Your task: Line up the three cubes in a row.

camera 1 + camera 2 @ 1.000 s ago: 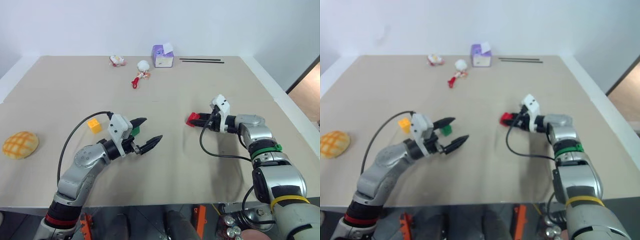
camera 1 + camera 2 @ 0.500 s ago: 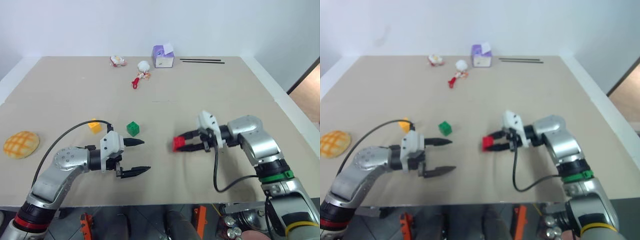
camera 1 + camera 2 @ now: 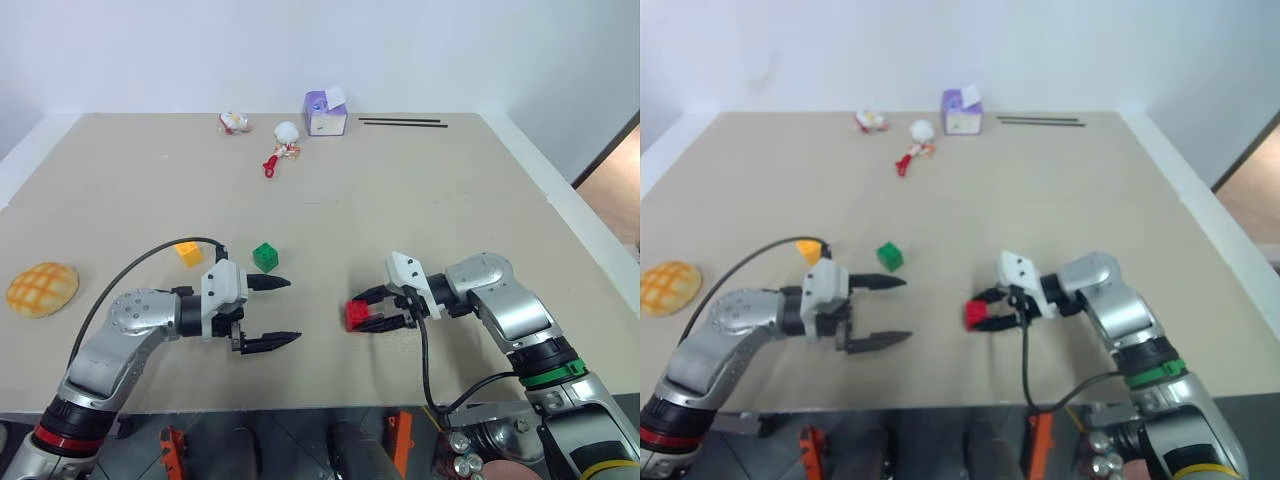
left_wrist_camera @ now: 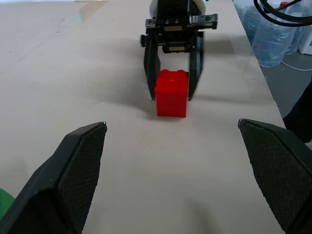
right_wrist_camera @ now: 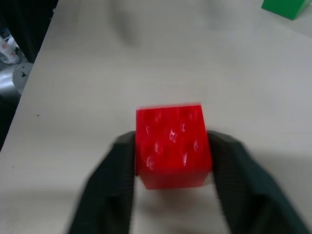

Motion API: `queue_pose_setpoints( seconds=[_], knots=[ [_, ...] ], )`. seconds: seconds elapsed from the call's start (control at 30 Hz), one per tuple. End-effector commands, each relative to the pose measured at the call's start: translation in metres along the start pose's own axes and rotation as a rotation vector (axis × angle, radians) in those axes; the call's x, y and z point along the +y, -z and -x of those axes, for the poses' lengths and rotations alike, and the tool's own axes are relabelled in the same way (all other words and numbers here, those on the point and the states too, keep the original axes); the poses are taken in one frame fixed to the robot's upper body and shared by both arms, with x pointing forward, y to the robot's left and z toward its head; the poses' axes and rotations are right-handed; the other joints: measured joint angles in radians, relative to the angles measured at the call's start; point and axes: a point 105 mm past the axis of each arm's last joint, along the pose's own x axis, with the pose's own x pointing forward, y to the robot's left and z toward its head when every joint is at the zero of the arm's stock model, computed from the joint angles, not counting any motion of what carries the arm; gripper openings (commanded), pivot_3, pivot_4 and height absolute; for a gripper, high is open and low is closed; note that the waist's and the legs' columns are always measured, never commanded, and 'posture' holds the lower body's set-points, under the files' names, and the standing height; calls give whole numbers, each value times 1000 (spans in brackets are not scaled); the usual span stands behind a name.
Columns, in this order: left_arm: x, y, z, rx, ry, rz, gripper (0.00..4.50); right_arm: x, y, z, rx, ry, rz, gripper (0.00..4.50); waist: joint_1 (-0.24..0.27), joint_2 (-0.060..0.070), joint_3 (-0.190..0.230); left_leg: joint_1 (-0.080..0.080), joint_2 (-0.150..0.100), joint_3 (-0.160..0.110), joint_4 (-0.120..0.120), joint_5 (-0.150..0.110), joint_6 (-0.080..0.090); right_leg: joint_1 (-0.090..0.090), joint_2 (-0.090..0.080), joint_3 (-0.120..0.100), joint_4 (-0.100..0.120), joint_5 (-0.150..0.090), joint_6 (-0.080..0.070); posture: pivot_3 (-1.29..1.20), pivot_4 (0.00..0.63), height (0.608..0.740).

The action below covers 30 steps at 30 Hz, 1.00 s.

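Still, with the right gripper (image 3: 368, 311) jaws loosening beside the red cube (image 3: 357, 314) and the left gripper (image 3: 282, 311) gaping, withdrawal could nudge it off-line.

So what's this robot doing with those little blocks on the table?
It is arranging three small studded plastic blocks. The right gripper has its two black fingers on either side of the red block, which sits on the beige table; whether it is gripping or releasing is unclear. The left gripper hangs open and empty. The green block and the yellow-orange block sit beyond it.
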Motion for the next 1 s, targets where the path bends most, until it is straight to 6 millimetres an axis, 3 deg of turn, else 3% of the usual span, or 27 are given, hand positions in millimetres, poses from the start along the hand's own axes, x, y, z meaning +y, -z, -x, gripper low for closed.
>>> queue_pose_setpoints(
  seconds=[0.03, 0.1, 0.13, 0.23, 0.37, 0.47, 0.6, 1.0],
  knots=[
    [4, -10, 1, -39, -40, -34, 4500, 3, -16, 4, -35, -15, 54, 3686, 0, 0, 0, 0, 0, 0, 0, 0, 0, 0, 0, 0, 0, 0, 0, 0, 150, 740],
    [5, -10, 0, -45, -55, -33, 4500, 4, -20, 5, -53, -18, 67, 4407, 0, 0, 0, 0, 0, 0, 0, 0, 0, 0, 0, 0, 0, 0, 0, 0, 150, 740],
    [5, -10, 0, -47, -64, -33, 4500, 5, -23, 6, -59, -22, 73, 4464, 0, 0, 0, 0, 0, 0, 0, 0, 0, 0, 0, 0, 0, 0, 0, 0, 150, 740],
    [9, -13, 2, -69, -120, -14, 4500, 8, -35, 11, -96, -32, 82, 4464, 0, 0, 0, 0, 0, 0, 0, 0, 0, 0, 0, 0, 0, 0, 0, 0, 150, 740],
    [31, -18, 11, -136, -367, 35, 4500, 0, -72, 28, -266, 42, 67, 4464, 1, 0, 0, 0, 0, -1, 0, 0, 0, 0, 0, 0, 0, 1, 2, 0, 150, 740],
    [44, -9, 14, -136, -547, 94, 4500, -10, -90, 38, -344, 126, 49, 4464, 1, 0, 0, 0, 0, -1, 1, 0, 0, 0, 0, 0, 1, 3, 4, 0, 150, 740],
    [58, 4, 11, -122, -686, 135, 4500, -16, -99, 41, -369, 195, 41, 4464, 2, -1, -1, 0, 0, -2, 1, 0, 0, 1, 0, -1, 0, 3, 4, 0, 150, 740],
    [91, 36, -10, -56, -562, 185, 4500, -16, -112, 39, -389, 205, 67, 4464, 4, -1, 0, -1, -1, -2, 0, 0, 0, 0, 1, 0, 0, 3, 5, 0, 150, 740]
  ],
)
